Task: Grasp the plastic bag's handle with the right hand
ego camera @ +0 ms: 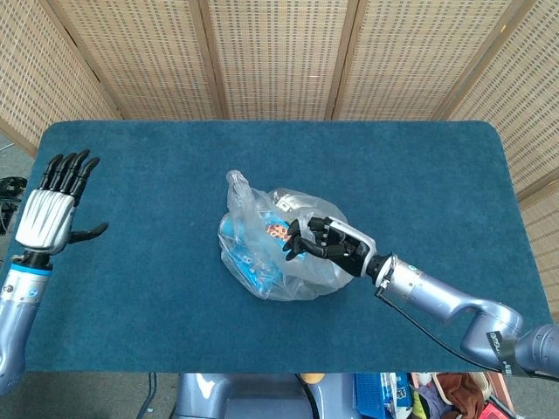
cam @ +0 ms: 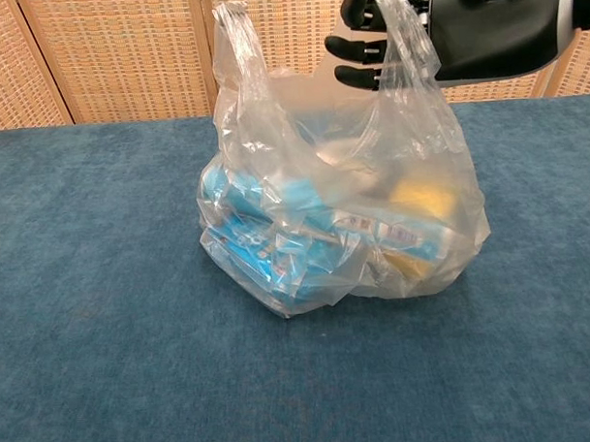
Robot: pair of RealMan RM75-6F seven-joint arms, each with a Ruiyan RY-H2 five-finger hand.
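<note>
A clear plastic bag (cam: 324, 230) with blue packets and a yellow item inside sits in the middle of the blue table (ego camera: 131, 175). Its right handle (cam: 407, 42) is looped over my right hand (cam: 472, 26), whose black fingers (cam: 362, 49) are curled around it. From above, my right hand (ego camera: 325, 240) lies over the top of the bag (ego camera: 258, 257) with its fingers closed. The bag's left handle (cam: 235, 34) stands up free. My left hand (ego camera: 54, 214) hovers over the table's left end, fingers spread, holding nothing.
Woven screens (ego camera: 279, 52) stand behind the table. My right forearm (ego camera: 437, 301) reaches in from the front right corner. The table's near edge runs along the bottom of the head view.
</note>
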